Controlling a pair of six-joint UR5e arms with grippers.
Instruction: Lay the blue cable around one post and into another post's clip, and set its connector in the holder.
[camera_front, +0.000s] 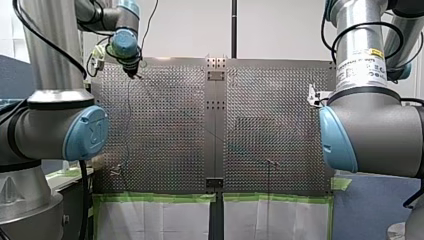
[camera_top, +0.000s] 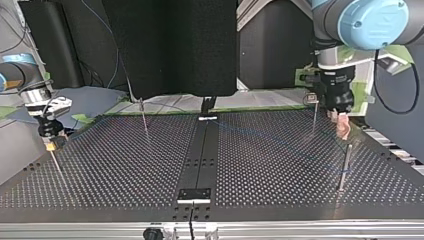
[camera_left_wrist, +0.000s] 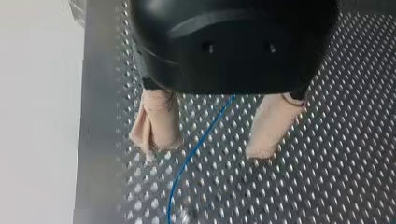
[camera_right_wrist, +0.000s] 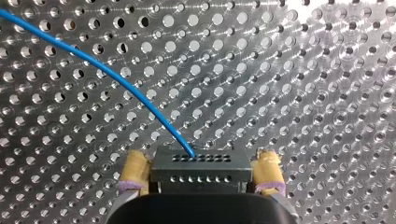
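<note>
In the right wrist view, my right gripper (camera_right_wrist: 201, 173) has a yellow pad against each side of a black connector (camera_right_wrist: 201, 167) and holds it above the perforated table (camera_right_wrist: 303, 93). The blue cable (camera_right_wrist: 116, 77) enters the connector's top row of holes. In the top view this gripper (camera_top: 50, 146) hangs at the left edge, over a thin post (camera_top: 56, 162). In the left wrist view, my left gripper (camera_left_wrist: 212, 140) is open with its beige pads (camera_left_wrist: 156, 123) well apart. The blue cable (camera_left_wrist: 195, 149) runs loose between them over the plate. In the top view this gripper (camera_top: 342, 127) hangs at the right, between two posts (camera_top: 314, 115) (camera_top: 345, 167).
A black rail (camera_top: 202, 150) runs down the middle of the table, with a small plate (camera_top: 195, 195) at its near end. Another thin post (camera_top: 144, 117) stands at the back left of the top view. Green tape (camera_front: 160, 197) lines the table's near edge in the front view.
</note>
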